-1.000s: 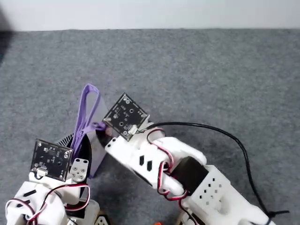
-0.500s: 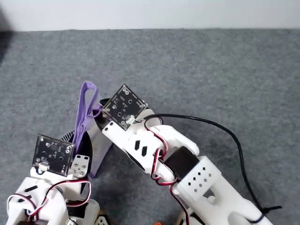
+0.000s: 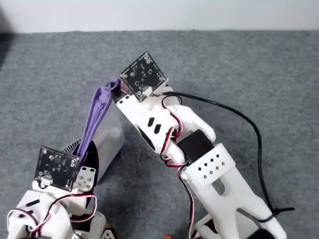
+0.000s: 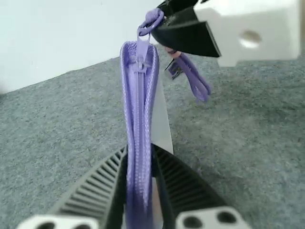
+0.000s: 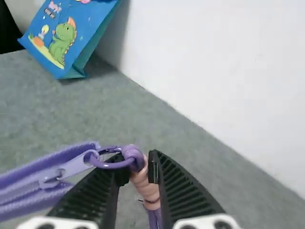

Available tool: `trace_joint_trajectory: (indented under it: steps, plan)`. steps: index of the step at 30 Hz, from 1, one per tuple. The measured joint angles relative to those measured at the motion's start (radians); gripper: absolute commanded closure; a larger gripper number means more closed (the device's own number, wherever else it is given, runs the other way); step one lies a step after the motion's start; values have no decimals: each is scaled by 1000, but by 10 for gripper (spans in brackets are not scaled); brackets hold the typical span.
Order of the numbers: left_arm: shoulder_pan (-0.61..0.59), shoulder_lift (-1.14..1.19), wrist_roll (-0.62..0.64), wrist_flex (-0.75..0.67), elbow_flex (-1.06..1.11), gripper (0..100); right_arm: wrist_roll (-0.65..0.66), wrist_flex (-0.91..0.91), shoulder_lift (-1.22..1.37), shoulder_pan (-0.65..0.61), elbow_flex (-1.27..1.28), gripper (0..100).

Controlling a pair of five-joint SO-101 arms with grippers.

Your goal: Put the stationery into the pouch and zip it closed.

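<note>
The pouch [image 3: 108,142] is pale grey with a purple zipper [image 3: 94,119] and hangs in the air above the grey carpet. In the left wrist view the zipper [image 4: 139,119] runs as a shut seam from my left gripper [image 4: 139,152] up to the slider [image 4: 141,62]. My left gripper [image 3: 85,149] is shut on the near end of the zipper edge. At the far end, my right gripper [image 3: 113,87] is shut on the zipper pull [image 5: 140,179], a purple ring with a pink and purple cord, just past the slider [image 5: 88,158]. The right gripper [image 4: 167,24] also appears in the left wrist view.
Grey carpet [image 3: 239,74] covers the table up to a white wall [image 3: 159,15] at the back. A black cable [image 3: 249,129] trails beside the right arm. A blue gift bag [image 5: 66,33] leans against the wall in the right wrist view.
My right gripper has moved away toward the far wall with the zipper pull, drawing the zipper out long and straight. The left gripper has kept its hold at the near end.
</note>
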Motion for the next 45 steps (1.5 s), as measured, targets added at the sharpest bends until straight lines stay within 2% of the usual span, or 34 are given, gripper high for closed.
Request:
trace_joint_trajectory:
  steps: [10,19,22,26,31,41,45]
  plan:
    - [0,9,-2,-2,2,990,23,-164,189,71,-25,992]
    - [0,9,-2,-2,2,985,31,-175,206,71,-35,992]
    - [0,9,-2,-2,2,922,31,-155,190,72,-35,992]
    - [0,0,-2,6,0,767,31,-120,169,89,-35,992]
    - [-94,-8,55,12,-52,652,28,-64,157,164,-31,992]
    - [-269,-8,187,-3,-55,645,29,52,127,261,-32,991]
    - [-327,-8,238,-9,-55,646,-37,110,127,328,-32,991]
